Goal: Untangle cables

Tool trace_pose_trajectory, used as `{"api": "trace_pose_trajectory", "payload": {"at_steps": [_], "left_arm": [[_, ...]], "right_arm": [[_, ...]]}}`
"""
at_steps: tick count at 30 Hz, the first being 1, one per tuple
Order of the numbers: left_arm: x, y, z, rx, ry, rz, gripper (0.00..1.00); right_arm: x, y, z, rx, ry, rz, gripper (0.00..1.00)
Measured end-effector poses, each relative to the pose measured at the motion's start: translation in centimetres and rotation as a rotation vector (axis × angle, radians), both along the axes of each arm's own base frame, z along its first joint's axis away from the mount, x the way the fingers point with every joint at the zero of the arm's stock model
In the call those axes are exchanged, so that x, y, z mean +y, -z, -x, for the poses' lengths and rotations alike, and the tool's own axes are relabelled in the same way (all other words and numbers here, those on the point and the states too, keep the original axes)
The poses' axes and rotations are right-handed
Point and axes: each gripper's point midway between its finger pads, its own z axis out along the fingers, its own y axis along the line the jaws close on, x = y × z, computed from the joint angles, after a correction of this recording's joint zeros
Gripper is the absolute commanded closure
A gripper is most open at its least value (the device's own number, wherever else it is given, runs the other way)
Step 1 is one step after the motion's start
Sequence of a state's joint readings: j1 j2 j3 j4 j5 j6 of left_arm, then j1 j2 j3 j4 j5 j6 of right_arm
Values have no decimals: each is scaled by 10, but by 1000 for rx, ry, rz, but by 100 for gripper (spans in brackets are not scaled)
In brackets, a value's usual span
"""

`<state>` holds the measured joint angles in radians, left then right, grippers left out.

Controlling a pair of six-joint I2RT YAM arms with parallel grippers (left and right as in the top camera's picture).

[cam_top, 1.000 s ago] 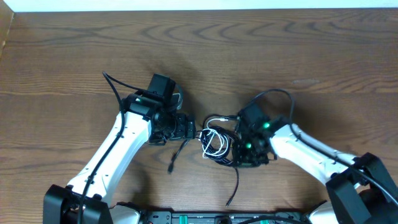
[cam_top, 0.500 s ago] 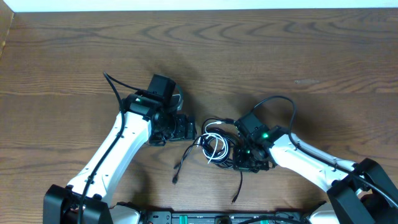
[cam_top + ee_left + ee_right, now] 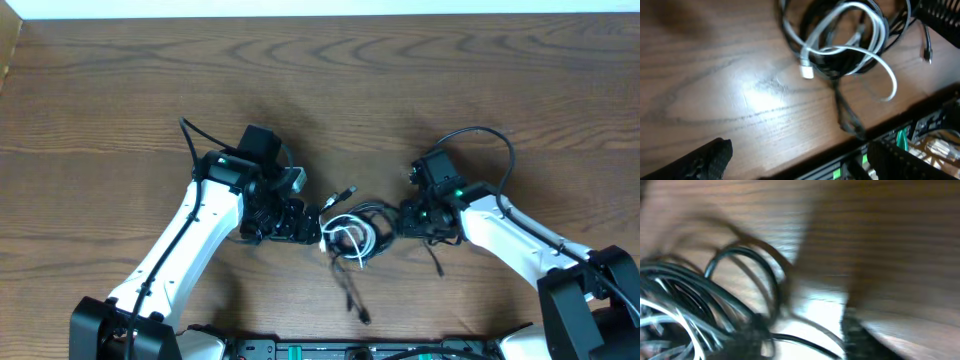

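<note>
A tangle of white and black cables (image 3: 355, 232) lies on the wooden table between my arms. In the left wrist view the white cable (image 3: 840, 45) loops over black ones, with a white plug (image 3: 806, 72) at its end. My left gripper (image 3: 300, 222) sits just left of the tangle; its jaws (image 3: 805, 162) are open wide with only bare wood between them. My right gripper (image 3: 412, 218) is at the tangle's right edge. The right wrist view is blurred: black cables (image 3: 700, 290) fill the left, and one thin black strand crosses the gap (image 3: 805, 341) beside a dark finger (image 3: 860, 335).
A loose black cable tail (image 3: 350, 295) trails toward the table's front edge. A short black end (image 3: 433, 262) hangs below the right gripper, and a plug end (image 3: 345, 192) points up-left of the tangle. Equipment runs along the front edge (image 3: 900, 140).
My right gripper has moved up and to the right, off the bundle. The left gripper has shifted slightly down toward the tangle. The black cable tails have swung to new positions.
</note>
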<state>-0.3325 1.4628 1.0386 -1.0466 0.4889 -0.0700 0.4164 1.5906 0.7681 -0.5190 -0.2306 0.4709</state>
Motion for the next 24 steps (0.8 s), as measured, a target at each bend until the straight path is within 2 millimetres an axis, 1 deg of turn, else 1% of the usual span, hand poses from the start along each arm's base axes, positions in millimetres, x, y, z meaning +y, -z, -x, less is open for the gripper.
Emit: {"api": "trace_pose_trajectory", "payload": {"at_steps": [4, 5, 7, 9, 10, 13, 14, 15, 17, 20, 24], "left_arm": [[-6, 0, 6, 4, 40, 3, 9], [-8, 0, 8, -1, 59, 4, 11], [-14, 0, 10, -14, 92, 1, 18], [-16, 2, 9, -40, 126, -14, 33], [-17, 3, 8, -57, 143, -22, 38], [-17, 5, 5, -84, 158, -45, 38], [-18, 5, 5, -87, 165, -49, 35], [-18, 5, 6, -90, 170, -55, 30], [-20, 6, 7, -94, 186, -63, 24], [-24, 6, 10, -97, 203, -71, 24], [-33, 6, 11, -105, 188, -65, 23]], "right_arm": [[12, -12, 1, 35, -47, -110, 45], [15, -18, 2, 54, -49, -149, 46], [21, -29, 0, 77, -50, -213, 46], [27, -41, 0, 96, -57, -264, 46], [28, -45, 4, 117, -62, -279, 45], [25, -46, 22, 199, -60, -267, 39], [22, -44, 28, 225, -56, -252, 38], [18, -43, 34, 252, -52, -232, 37], [14, -41, 41, 280, -50, -208, 37], [15, -37, 44, 274, -64, -196, 37], [23, -29, 41, 230, -86, -201, 38]]}}
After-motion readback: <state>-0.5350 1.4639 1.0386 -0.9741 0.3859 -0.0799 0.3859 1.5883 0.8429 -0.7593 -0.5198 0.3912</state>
